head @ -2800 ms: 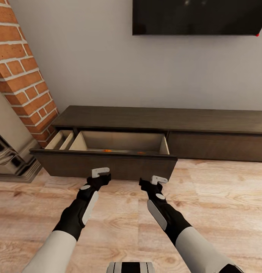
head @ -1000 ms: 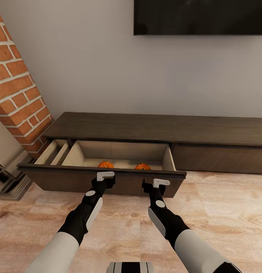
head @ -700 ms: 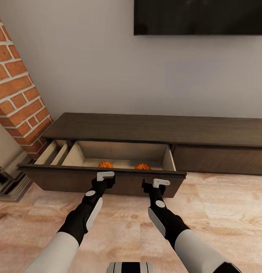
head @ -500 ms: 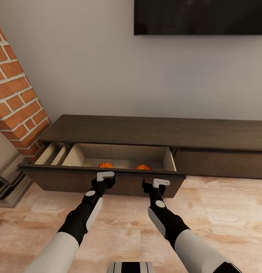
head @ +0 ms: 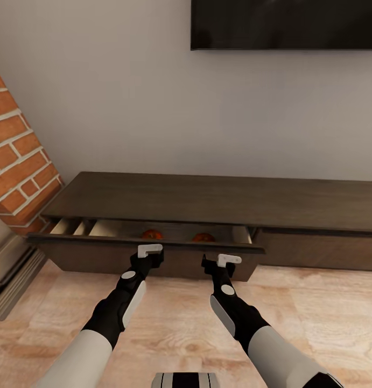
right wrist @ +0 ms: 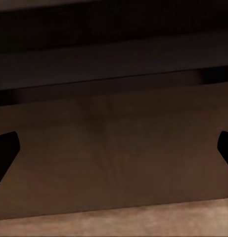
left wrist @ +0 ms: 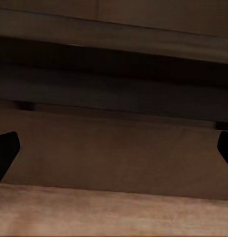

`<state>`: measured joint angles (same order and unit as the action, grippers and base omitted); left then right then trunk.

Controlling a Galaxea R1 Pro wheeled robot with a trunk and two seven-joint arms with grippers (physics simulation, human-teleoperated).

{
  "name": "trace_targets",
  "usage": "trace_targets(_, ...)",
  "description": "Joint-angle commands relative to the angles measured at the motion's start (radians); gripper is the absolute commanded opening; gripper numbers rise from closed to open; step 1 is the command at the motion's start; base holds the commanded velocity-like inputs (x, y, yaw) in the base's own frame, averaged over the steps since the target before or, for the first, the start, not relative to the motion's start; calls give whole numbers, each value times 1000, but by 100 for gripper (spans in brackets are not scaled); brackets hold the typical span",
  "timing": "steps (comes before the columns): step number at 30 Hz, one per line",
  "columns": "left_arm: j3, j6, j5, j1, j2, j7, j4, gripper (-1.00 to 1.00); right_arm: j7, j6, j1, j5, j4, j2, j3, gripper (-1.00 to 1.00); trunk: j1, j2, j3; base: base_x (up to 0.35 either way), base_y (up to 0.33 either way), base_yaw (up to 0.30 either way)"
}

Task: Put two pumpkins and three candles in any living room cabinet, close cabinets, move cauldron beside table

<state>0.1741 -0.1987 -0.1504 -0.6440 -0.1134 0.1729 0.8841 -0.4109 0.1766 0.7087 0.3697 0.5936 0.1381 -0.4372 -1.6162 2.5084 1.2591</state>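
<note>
Cabinet (head: pixel 218 199) drawer (head: pixel 148 256) part open; both pumpkins (head: pixel 152 234) (head: pixel 203 237) inside, near its front edge. Left gripper (head: pixel 148 250) and right gripper (head: pixel 224 261) spread wide, against the drawer front. Push evenly with both, straight toward the wall, until flush.

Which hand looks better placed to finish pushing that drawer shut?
Neither clearly; probably both together. The left hand and right hand both sit open against the drawer front, the left near its middle, the right toward its right end. The drawer is wide, with both pumpkins inside, so an even two-handed push seems steadier.
</note>
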Motion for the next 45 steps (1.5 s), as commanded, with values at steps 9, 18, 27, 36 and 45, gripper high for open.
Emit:
trace_targets(9, -1, 2, 6, 0, 1, 0, 1, 100, 0, 0, 0, 0, 0, 0, 0, 100, 0, 0, 0, 318, 0, 0)
trace_targets(18, -1, 2, 7, 0, 1, 0, 1, 100, 0, 0, 0, 0, 0, 1, 0, 100, 0, 0, 0, 81, 2, 0)
trace_targets(27, -1, 2, 6, 0, 1, 0, 1, 100, 0, 0, 0, 0, 0, 1, 0, 100, 0, 0, 0, 145, 7, 0)
trace_targets(36, -3, -12, 3, 0, 0, 3, 1, 100, 1, -30, 0, 7, 1, -1, 1, 100, 0, 0, 0, -214, -15, 0)
trace_targets(45, -13, -284, -6, 3, 13, -1, -37, 100, 6, -403, -1, 100, 21, -7, 123, 100, 0, 0, 0, -76, -84, 0)
